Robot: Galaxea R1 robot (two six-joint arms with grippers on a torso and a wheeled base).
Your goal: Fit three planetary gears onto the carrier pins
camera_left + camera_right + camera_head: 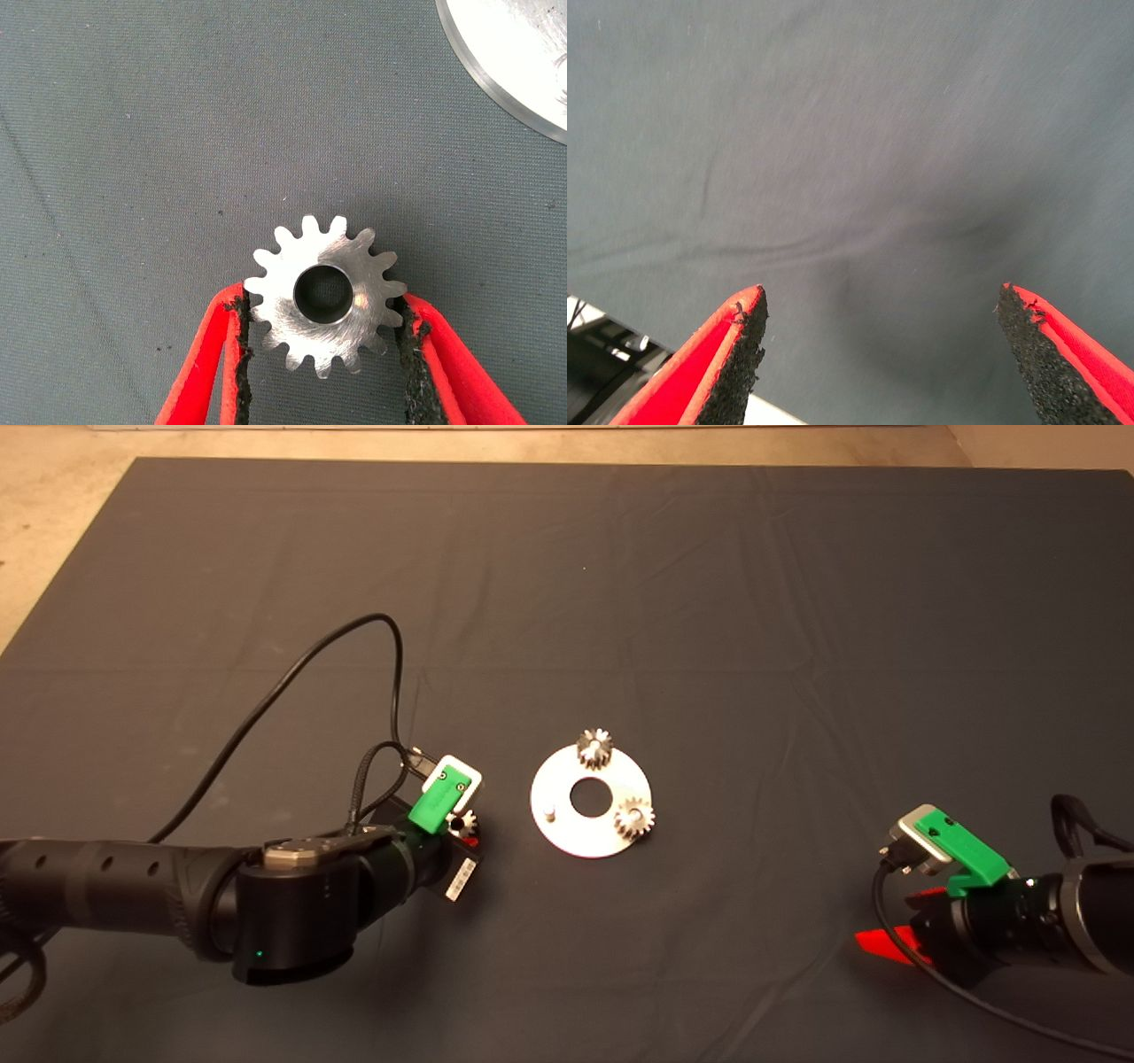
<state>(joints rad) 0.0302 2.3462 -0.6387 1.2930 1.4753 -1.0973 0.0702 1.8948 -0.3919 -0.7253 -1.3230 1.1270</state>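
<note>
The left gripper [323, 341] is clamped on a small gear [324, 306], its black pads [410, 354] pressed against the teeth on either side; it sits low over the mat [673, 584], just beside the shiny disc [567, 833] near the mat's middle. Two more gears [595, 747] sit on the disc, one at its far rim, one at its right rim; a bare pin [550, 812] stands near its left rim. The right gripper [881, 354] waits near the mat's near right corner, fingers spread wide with nothing between them.

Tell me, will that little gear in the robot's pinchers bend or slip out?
Probably no bending: the gear looks like solid metal. It might slip, being shiny, but the left gripper has rough black pads against its teeth. It lies flat, so rolling seems unlikely.
</note>
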